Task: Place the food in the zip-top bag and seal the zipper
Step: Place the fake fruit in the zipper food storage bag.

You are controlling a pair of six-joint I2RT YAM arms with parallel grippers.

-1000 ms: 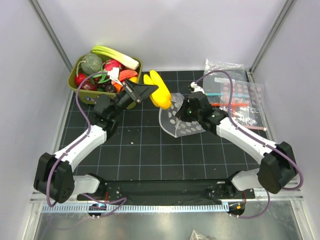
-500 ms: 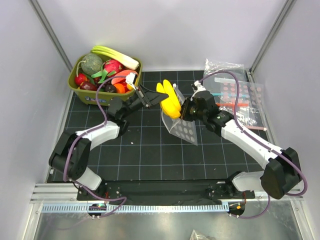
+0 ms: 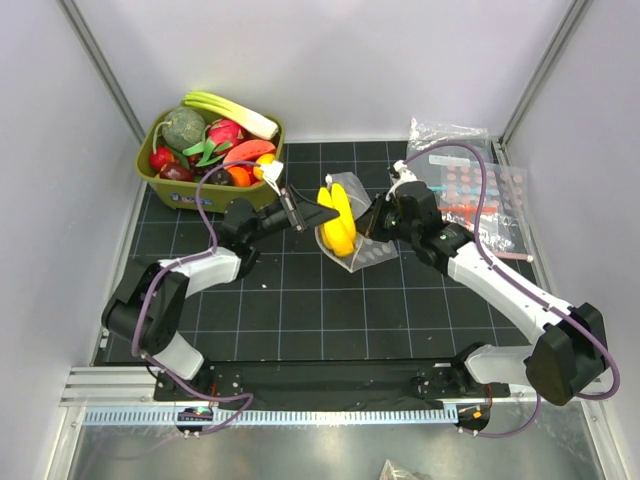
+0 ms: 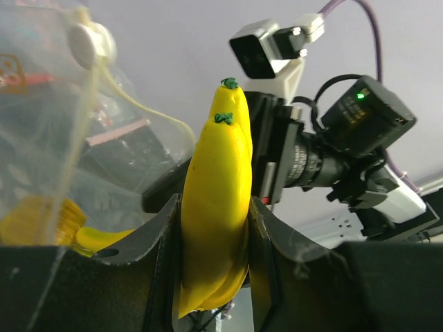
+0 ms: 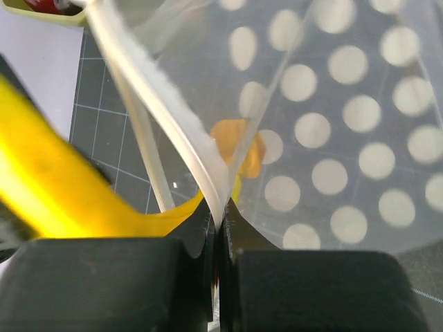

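My left gripper (image 3: 325, 212) is shut on a yellow toy banana (image 3: 338, 222), seen upright between its jaws in the left wrist view (image 4: 216, 207). The banana sits at the open mouth of the cream-dotted clear zip-top bag (image 3: 368, 250), partly inside it. My right gripper (image 3: 376, 222) is shut on the bag's mouth edge, pinching the white zipper strip (image 5: 173, 131) and holding the bag up. The dotted bag wall (image 5: 346, 138) fills the right wrist view, with the banana (image 5: 48, 194) at the left.
A green bin (image 3: 158, 180) of toy fruit and vegetables stands at the back left. Clear bags with pink-red dots (image 3: 470, 190) lie at the back right. The black grid mat (image 3: 300, 300) covers the table between white walls.
My left gripper has carried the banana rightward and down into the bag's mouth. My right gripper has turned and shifted the bag slightly, keeping its hold.
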